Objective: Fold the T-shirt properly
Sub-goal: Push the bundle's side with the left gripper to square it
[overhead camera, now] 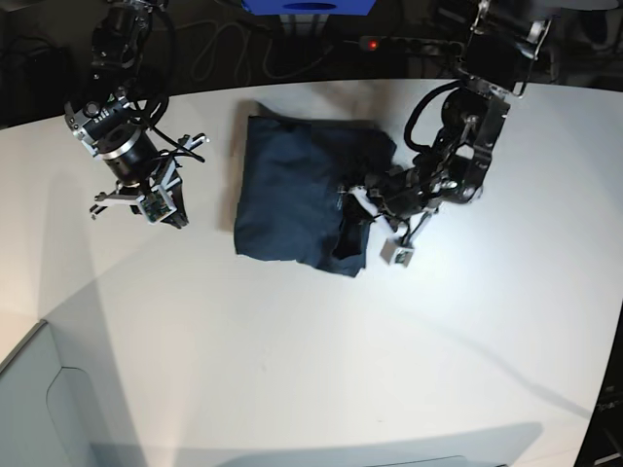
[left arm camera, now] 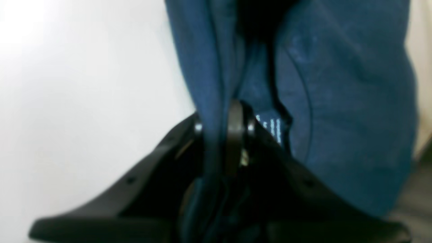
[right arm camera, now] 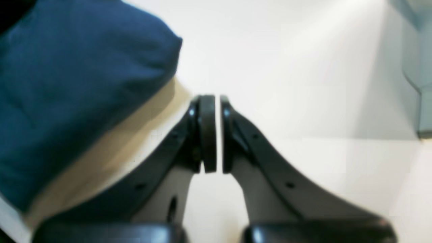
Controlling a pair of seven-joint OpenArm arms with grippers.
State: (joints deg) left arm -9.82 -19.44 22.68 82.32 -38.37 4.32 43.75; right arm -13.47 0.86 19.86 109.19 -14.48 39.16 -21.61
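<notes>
The T-shirt [overhead camera: 297, 195] lies as a dark navy, wrinkled, roughly square bundle on the white table [overhead camera: 292, 341]. My left gripper [overhead camera: 352, 202] sits at its right edge. In the left wrist view the left gripper [left arm camera: 221, 123] is shut on a raised fold of the T-shirt [left arm camera: 341, 101], with the pale label print [left arm camera: 271, 130] just beside the pads. My right gripper [overhead camera: 172, 218] hovers left of the garment, apart from it. Close up, the right gripper [right arm camera: 217, 111] is shut with nothing between its pads, and a corner of the T-shirt [right arm camera: 67, 87] shows at upper left.
Black cables [overhead camera: 234, 49] and a power strip with a red light [overhead camera: 371, 44] lie beyond the table's far edge. A blue object [overhead camera: 307, 5] stands at the back. A grey panel [overhead camera: 34, 399] meets the table's near left corner.
</notes>
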